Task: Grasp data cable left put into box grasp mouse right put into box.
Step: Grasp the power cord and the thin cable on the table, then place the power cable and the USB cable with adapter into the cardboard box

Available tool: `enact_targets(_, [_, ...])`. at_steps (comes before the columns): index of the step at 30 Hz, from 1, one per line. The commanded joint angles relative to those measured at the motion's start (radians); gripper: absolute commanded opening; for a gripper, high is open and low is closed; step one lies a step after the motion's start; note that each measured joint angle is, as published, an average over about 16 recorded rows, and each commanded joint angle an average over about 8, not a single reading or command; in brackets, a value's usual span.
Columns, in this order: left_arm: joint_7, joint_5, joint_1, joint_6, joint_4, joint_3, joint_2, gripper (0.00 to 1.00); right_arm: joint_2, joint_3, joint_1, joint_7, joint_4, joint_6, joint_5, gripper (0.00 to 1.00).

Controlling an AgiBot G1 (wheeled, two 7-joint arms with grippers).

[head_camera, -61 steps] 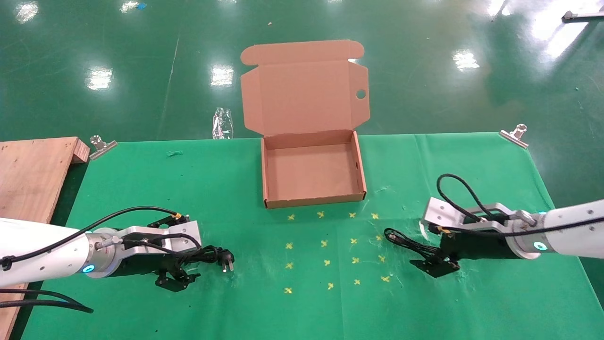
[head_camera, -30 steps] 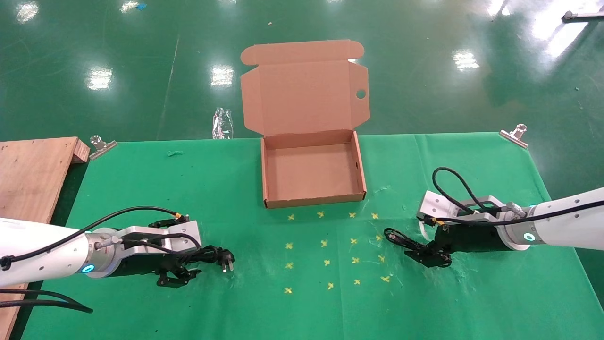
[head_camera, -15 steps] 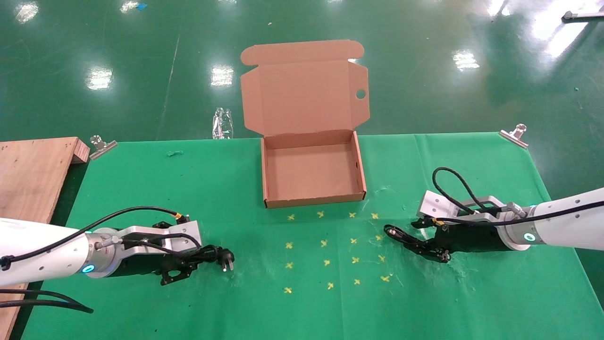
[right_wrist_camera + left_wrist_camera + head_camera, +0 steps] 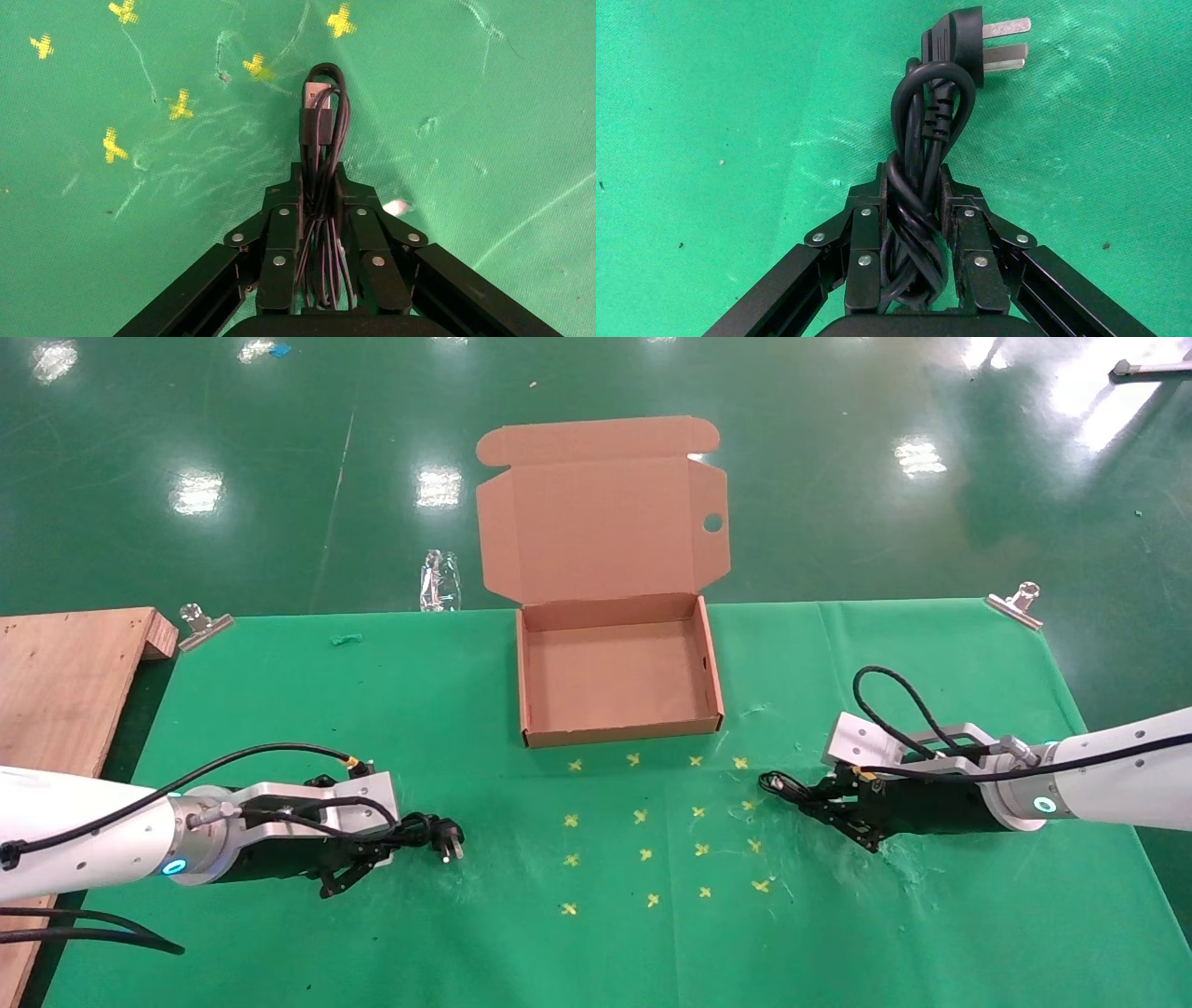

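Power cord clamped in left claw; thin USB-tipped wire bundle pinched in right claw. Loose loops, plug liable to catch box wall.

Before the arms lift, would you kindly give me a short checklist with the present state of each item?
1. Left gripper shut on the power cord: ok.
2. Plug free of the fingers: ok.
3. Right gripper shut on a thin wire bundle: ok.
4. Mouse body in the right grasp: no, only wire and a USB plug show.
5. Box open and empty: ok.
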Motion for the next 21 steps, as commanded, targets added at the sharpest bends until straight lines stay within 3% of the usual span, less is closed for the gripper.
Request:
enact_targets(1, [0.000, 0.000, 0.000, 0.000, 0.000, 0.000, 0.000, 0.00, 0.000, 0.000, 0.000, 0.000, 0.000, 0.000, 0.000, 0.00])
enact_targets(8, [0.017, -0.025, -0.011, 0.011, -0.005, -0.008, -0.011, 0.00, 0.015, 0.008, 0.016, -0.001, 0.012, 0.000, 0.005, 0.00])
enact_targets(16, [0.082, -0.165, -0.097, 0.092, -0.012, -0.056, -0.063, 0.00, 0.063, 0.030, 0.074, 0.018, 0.065, 0.001, 0.007, 0.00])
enact_targets(21, [0.098, -0.213, -0.152, 0.091, -0.012, -0.079, -0.035, 0.00, 0.089, 0.042, 0.095, 0.049, 0.117, 0.004, 0.007, 0.00])
